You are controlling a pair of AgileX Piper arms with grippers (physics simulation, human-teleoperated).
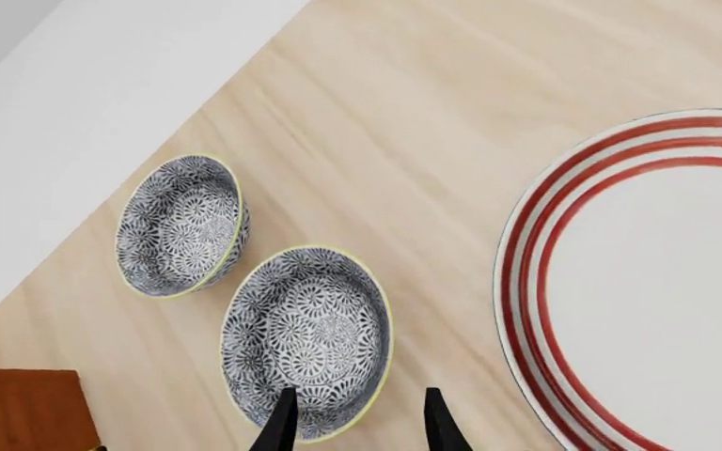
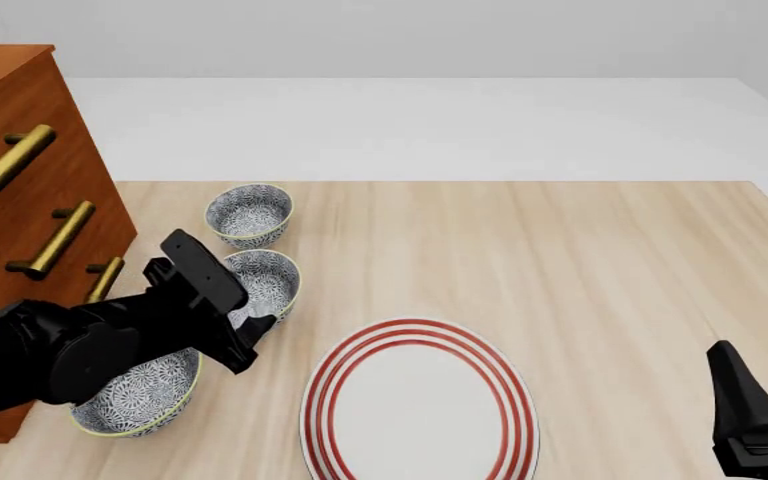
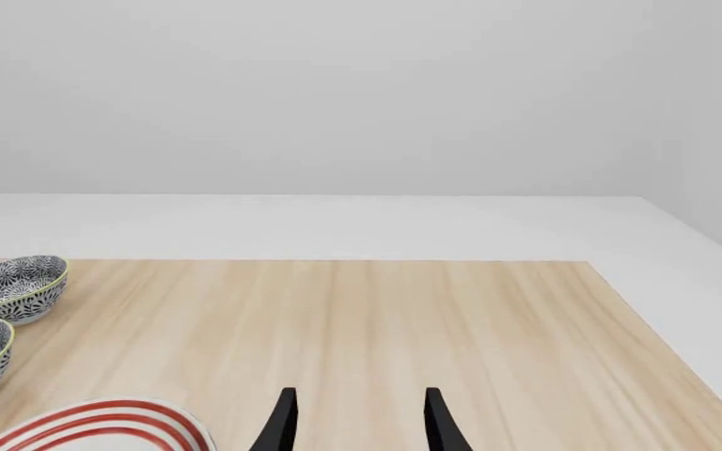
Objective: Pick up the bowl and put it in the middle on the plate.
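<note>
Three small floral bowls stand at the left of the table. The middle bowl [image 2: 269,280] [image 1: 307,336] lies just ahead of my left gripper [image 2: 248,342] [image 1: 358,418], which is open; in the left wrist view one finger lies over the bowl's rim and the other over bare wood. Behind it sits a second bowl [image 2: 251,212] [image 1: 183,225]. The third bowl [image 2: 137,400] is partly hidden under the left arm. The red-ringed white plate [image 2: 418,405] [image 1: 662,282] sits front and centre with nothing on it. My right gripper [image 2: 764,352] [image 3: 358,418] hangs open at the front right, holding nothing.
A brown dresser [image 2: 17,200] with brass handles stands along the table's left side, its corner [image 1: 23,409] close to the left arm. The table's far edge [image 2: 411,181] meets a white floor.
</note>
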